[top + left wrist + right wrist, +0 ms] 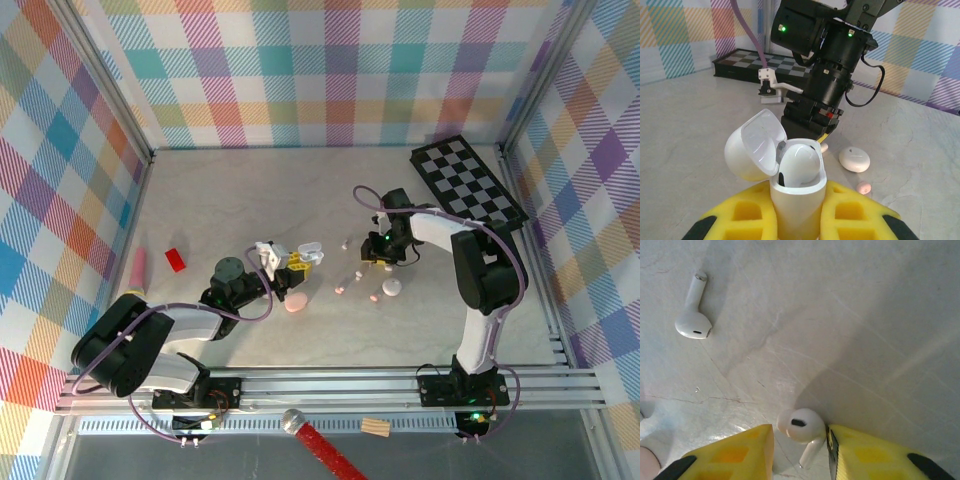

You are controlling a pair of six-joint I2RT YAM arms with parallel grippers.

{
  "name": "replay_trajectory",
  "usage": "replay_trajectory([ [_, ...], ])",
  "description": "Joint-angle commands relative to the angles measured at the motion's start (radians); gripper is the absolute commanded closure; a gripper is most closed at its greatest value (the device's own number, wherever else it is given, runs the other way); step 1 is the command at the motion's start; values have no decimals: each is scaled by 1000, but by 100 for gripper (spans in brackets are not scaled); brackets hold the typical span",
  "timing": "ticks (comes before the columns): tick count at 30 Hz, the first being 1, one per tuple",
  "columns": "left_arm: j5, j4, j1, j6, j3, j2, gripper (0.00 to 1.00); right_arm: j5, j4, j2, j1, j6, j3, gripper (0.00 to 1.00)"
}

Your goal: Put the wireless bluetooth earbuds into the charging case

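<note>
The left gripper [293, 263] is clamped on a white pebble-shaped plastic charging case [795, 205], its lid flipped open and one white earbud [801, 161] sitting in its mouth. Just beyond the case the right gripper [800, 440] holds its yellow jaws apart astride a white stemmed earbud [801, 425] lying on the grey table [865, 315]; farther still, a black chequered board [740, 60]

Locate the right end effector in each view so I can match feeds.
Top external: right end effector right of centre, pointing down.
Left wrist: upper centre, behind the open charging case.
Right wrist: its yellow fingers at the bottom edge, either side of a white earbud.
Shared landmark: the checkerboard, top and left wrist.
</note>
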Motion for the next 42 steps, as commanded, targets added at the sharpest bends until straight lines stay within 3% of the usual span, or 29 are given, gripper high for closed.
replay_trajectory([
  [1, 33, 64, 10, -11, 19, 9, 100, 2, -14, -29, 6, 3, 16, 63],
  [13, 25, 41, 10, 1, 14, -4, 100, 21, -74, 29, 4, -53, 101, 63],
  [38, 34, 47, 10, 2, 14, 2, 100, 5, -35, 28, 4, -48, 11, 69],
  [42, 35, 49, 9, 1, 16, 2, 100, 2, -31, 34, 6, -41, 9, 74],
])
